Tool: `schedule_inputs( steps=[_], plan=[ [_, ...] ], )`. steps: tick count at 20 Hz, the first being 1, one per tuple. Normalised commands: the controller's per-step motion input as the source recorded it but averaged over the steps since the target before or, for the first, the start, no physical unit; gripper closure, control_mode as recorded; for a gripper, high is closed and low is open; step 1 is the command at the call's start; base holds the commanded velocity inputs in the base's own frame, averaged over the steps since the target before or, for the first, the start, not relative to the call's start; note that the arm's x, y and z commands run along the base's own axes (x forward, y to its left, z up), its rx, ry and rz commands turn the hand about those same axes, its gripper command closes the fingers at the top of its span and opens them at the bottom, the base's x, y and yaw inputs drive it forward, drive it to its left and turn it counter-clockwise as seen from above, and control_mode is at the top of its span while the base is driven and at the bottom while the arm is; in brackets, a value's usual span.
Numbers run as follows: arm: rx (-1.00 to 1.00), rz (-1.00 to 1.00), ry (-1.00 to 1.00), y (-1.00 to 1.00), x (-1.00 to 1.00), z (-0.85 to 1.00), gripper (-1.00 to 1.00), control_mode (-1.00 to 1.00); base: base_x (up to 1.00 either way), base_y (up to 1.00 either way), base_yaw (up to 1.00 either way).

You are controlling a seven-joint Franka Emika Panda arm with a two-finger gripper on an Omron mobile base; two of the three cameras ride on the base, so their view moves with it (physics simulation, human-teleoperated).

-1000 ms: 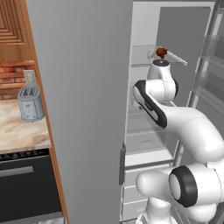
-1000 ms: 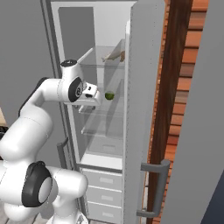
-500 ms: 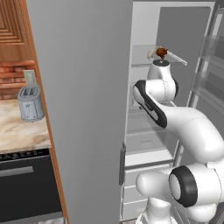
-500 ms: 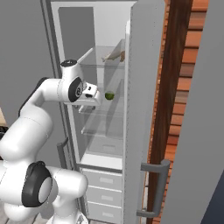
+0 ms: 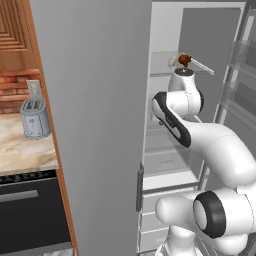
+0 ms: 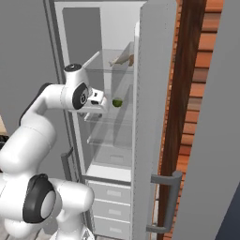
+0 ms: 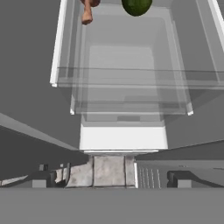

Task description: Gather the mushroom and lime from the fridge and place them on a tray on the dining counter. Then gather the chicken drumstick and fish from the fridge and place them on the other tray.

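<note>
The fridge (image 6: 101, 28) stands open, white inside with glass shelves. On a middle shelf lies the lime (image 6: 117, 102), also at the top of the hand view (image 7: 136, 5). Left of it there is a small tan stem with a brown top (image 7: 87, 11), by its look the mushroom. My gripper (image 6: 104, 102) is in front of the fridge shelves, still well short of the lime, open (image 7: 111, 177) with nothing between its fingers. On the top shelf sit the chicken drumstick (image 5: 184, 60) and a pale slender fish (image 6: 123, 60). Tray and dining counter are out of view.
The grey left door (image 5: 95, 125) is shut beside my arm; the right door (image 6: 154, 117) with its bar handle (image 6: 164, 201) stands close on the other side. Drawers (image 6: 108, 206) fill the fridge bottom. A toaster (image 5: 35, 117) stands on the side counter over an oven (image 5: 30, 210).
</note>
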Motion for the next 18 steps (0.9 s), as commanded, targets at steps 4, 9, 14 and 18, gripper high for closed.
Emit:
schedule_inputs(
  steps=[4, 9, 14, 18],
  plan=[
    [0.05, 0.0, -0.19, -0.09, 0.04, 0.26, -1.0, -1.0, 0.0, 0.0, 0.0],
    [0.07, 0.0, -0.11, -0.19, 0.24, 0.47, -1.0, -1.0, 0.0, 0.0, 0.0],
    [0.02, -0.01, -0.01, -0.07, 0.42, 0.45, -1.0, -1.0, 0.0, 0.0, 0.0],
    [0.03, 0.0, 0.0, -0.19, 0.28, 0.03, -1.0, -1.0, 0.0, 0.0, 0.0]
  ],
)
